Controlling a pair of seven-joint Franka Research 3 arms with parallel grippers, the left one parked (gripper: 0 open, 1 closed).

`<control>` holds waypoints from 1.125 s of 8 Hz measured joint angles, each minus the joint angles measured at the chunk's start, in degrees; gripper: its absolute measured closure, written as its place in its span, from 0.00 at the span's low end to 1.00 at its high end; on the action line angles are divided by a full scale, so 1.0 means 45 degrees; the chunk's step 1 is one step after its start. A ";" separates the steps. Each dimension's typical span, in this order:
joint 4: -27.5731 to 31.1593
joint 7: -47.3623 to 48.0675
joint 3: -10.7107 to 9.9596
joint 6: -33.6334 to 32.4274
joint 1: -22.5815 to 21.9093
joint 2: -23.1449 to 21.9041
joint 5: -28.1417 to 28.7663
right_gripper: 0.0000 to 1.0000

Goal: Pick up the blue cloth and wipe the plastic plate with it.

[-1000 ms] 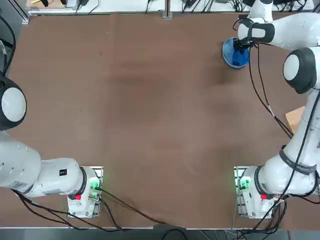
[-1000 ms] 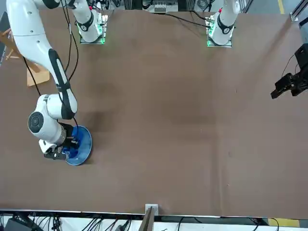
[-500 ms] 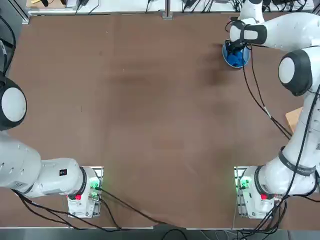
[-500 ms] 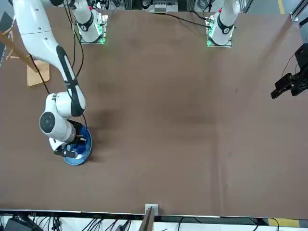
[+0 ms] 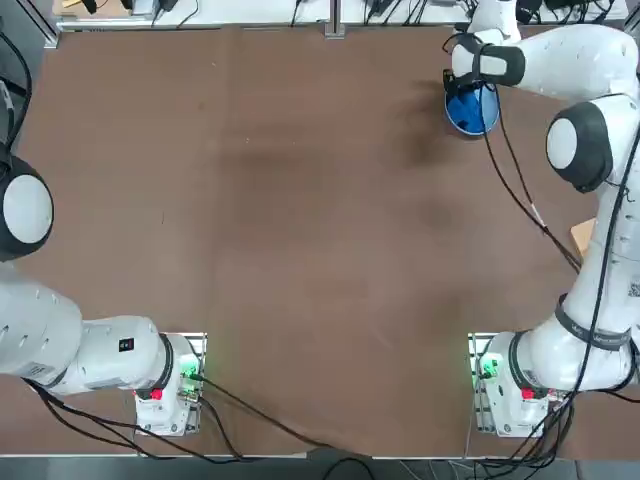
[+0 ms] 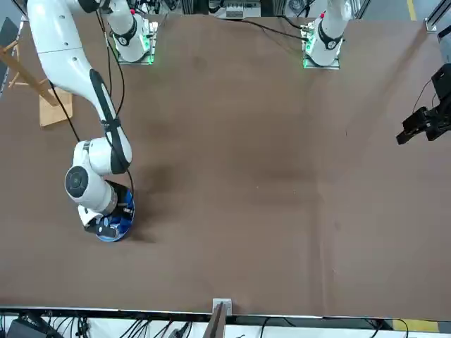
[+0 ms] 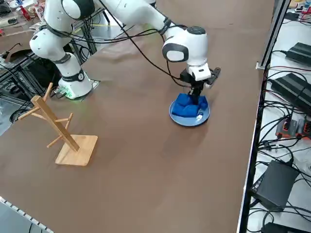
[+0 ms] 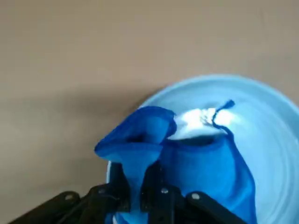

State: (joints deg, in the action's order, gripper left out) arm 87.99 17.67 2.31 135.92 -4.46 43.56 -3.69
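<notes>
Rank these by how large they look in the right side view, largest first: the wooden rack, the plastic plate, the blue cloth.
1. wooden rack, though it stands nearer the camera
2. plastic plate
3. blue cloth, bunched on the plate in the right gripper

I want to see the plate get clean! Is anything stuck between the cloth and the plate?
No, nothing visible is. The right gripper is shut on the blue cloth, and the cloth already rests right on the light blue plate. Only bare table lies around the plate.
</notes>
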 joint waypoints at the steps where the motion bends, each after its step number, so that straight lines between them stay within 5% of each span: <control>1: -0.0437 -0.0143 0.0113 0.0003 0.0246 0.0316 -0.0042 0.92; 9: -0.0418 -0.1362 0.0724 -0.0182 0.1708 0.0434 -0.0862 0.92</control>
State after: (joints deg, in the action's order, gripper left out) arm 86.11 11.54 5.57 135.11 3.23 45.51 -7.57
